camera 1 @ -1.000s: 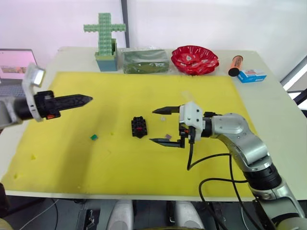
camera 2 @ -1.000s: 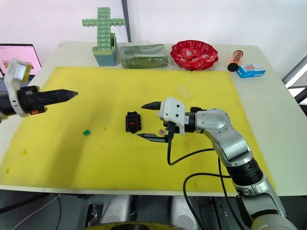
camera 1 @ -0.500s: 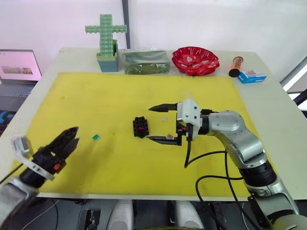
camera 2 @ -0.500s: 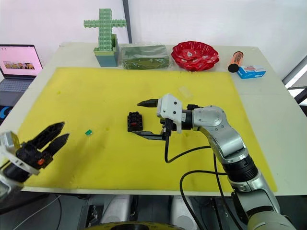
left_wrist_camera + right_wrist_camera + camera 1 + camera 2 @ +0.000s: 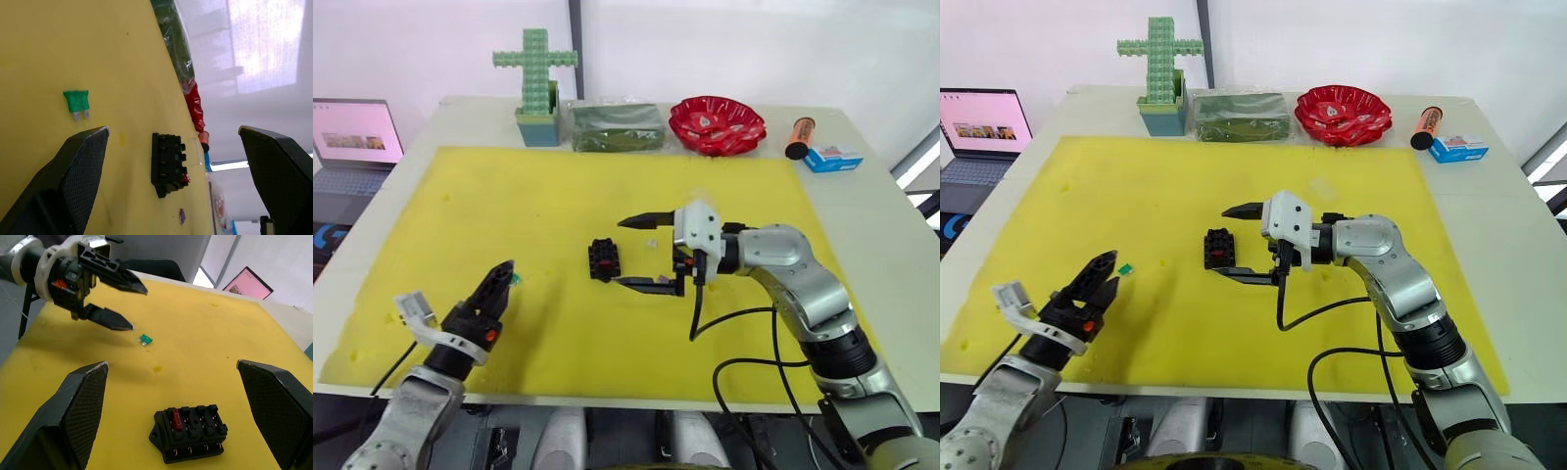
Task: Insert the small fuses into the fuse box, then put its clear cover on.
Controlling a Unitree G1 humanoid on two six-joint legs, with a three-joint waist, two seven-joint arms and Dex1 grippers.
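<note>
We see the fuse box (image 5: 1219,249) lying flat near the middle of the yellow mat (image 5: 1185,186), with a red fuse (image 5: 176,419) already seated in one of its end slots (the other slots look empty in the right wrist view). The right gripper (image 5: 1234,242) hovers just beside the box with its jaws wide apart, holding nothing. A brownish-purple fuse (image 5: 657,280) lies on the mat close to this gripper's near finger, partly masked by it. The green fuse (image 5: 77,102) rests loose on the mat, well apart from the box. The left gripper (image 5: 1101,275) sits low right beside it, its jaws parted and empty. A faint pale speck (image 5: 651,243) between the right gripper's fingers may be the grey fuse; we cannot tell. A faint clear patch (image 5: 1317,184) farther back on the mat may be the cover.
</note>
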